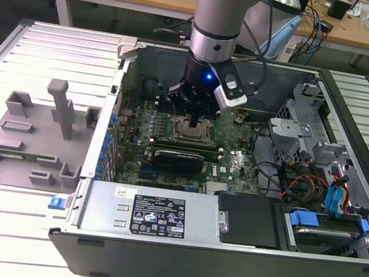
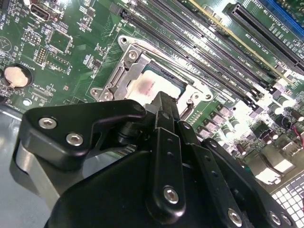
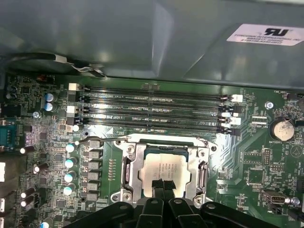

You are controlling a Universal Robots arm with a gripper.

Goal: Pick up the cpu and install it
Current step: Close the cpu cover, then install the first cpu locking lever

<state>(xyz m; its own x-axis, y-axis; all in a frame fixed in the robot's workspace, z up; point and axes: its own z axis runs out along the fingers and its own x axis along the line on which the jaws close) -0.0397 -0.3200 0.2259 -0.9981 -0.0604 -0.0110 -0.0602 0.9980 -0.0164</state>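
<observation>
The cpu (image 3: pixel 164 166) lies flat inside its socket on the green motherboard, silvery top facing up; the second wrist view also shows the cpu (image 2: pixel 145 85). My gripper (image 3: pixel 163 186) hangs straight down over it, its two black fingertips (image 3: pixel 156 185) pressed together over the chip, touching or just above its top. Nothing sits between the fingertips. In the exterior view the gripper (image 1: pixel 194 122) reaches into the open computer case (image 1: pixel 222 257), right over the socket. The metal socket frame (image 3: pixel 127 166) surrounds the chip on all sides.
Long memory slots (image 3: pixel 152 107) run beside the socket. A long black card (image 1: pixel 178 158) lies just in front of it in the exterior view. Cables (image 1: pixel 304 182) and drive bays fill the case toward the exterior view's right. A grey fixture (image 1: pixel 30 135) stands outside the case.
</observation>
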